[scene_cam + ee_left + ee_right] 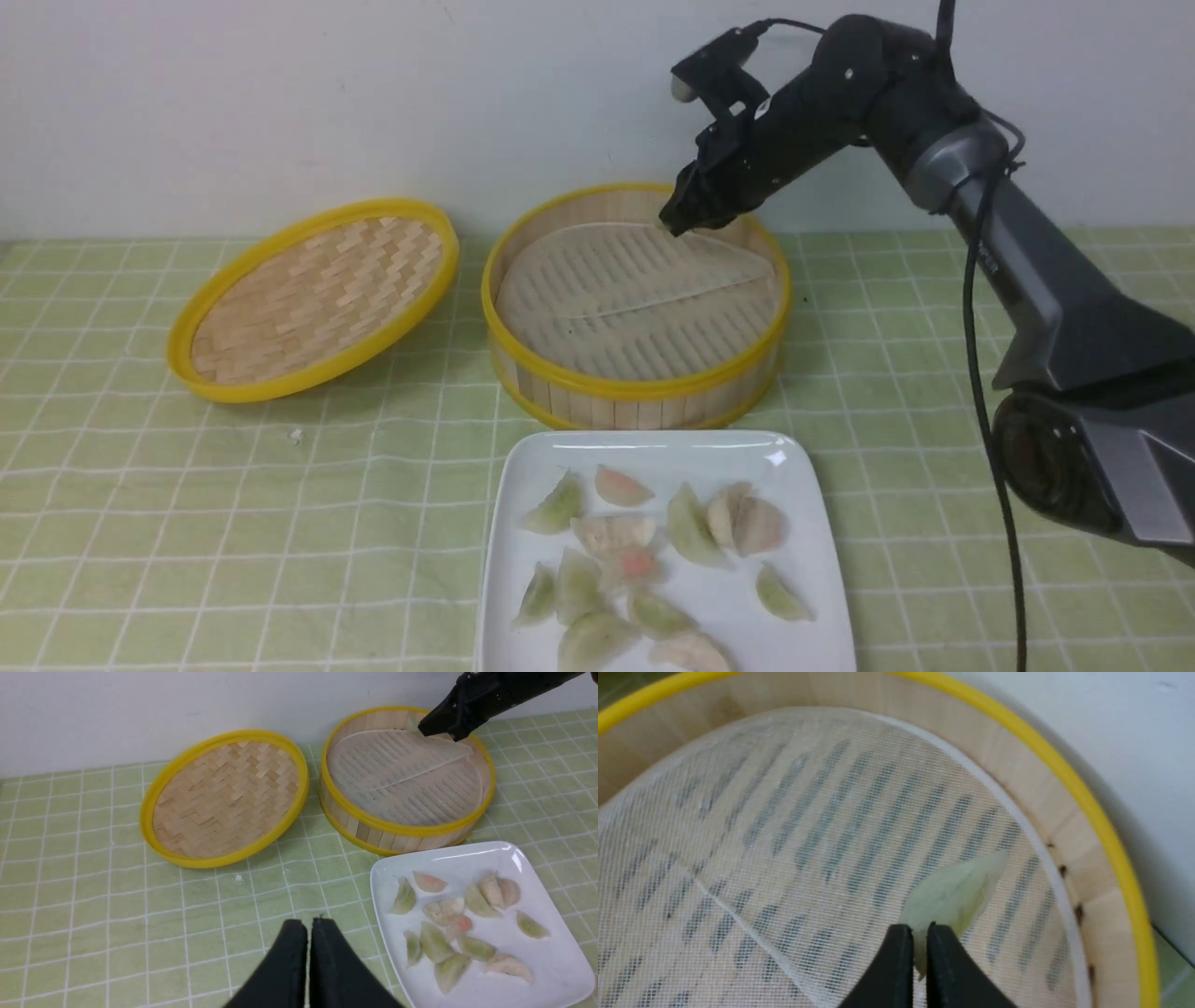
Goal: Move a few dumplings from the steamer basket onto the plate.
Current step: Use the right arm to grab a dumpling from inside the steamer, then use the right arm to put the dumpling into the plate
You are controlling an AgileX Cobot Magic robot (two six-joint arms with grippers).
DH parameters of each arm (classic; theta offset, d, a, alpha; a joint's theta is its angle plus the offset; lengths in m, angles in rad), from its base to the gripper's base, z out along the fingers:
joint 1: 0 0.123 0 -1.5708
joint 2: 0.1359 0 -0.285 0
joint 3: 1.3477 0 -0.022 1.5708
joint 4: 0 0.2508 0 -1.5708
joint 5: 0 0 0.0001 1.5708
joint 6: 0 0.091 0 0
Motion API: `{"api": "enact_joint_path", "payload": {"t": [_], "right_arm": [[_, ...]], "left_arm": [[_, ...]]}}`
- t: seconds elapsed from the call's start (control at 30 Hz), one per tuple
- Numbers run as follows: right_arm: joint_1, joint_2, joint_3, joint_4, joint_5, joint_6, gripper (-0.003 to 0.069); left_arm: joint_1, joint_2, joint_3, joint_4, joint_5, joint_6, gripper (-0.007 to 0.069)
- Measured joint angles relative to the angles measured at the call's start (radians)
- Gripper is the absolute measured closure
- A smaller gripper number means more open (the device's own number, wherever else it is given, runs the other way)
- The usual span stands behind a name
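Right jaws pinch one dumpling [952, 896]; thirteen on plate [653, 448].

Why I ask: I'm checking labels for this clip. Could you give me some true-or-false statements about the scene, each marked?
1. The right gripper pinches a pale green dumpling inside the steamer basket. True.
2. The plate is empty. False: many dumplings lie on it.
3. The left gripper is shut and holds nothing. True.
4. The woven lid covers the basket. False: it lies beside the basket, on the robot's left.
5. Several more dumplings show in the basket. False: only the pinched one is visible there.
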Motion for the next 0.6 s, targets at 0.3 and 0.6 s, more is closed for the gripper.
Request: {"api": "enact_joint_path", "payload": {"t": [0.3,0.6], "right_arm": [[-0.015,-0.068,0.003,-0.022,0.008,0.138,0.0648],[-0.015,-0.377,0.384,-0.040,0.005,0.174,0.0648]], "left_arm": [[0.000,0.000,0.000,0.000,0.000,0.000,0.0631],[0.000,0.000,0.000,0.000,0.000,0.000,0.0631]]}}
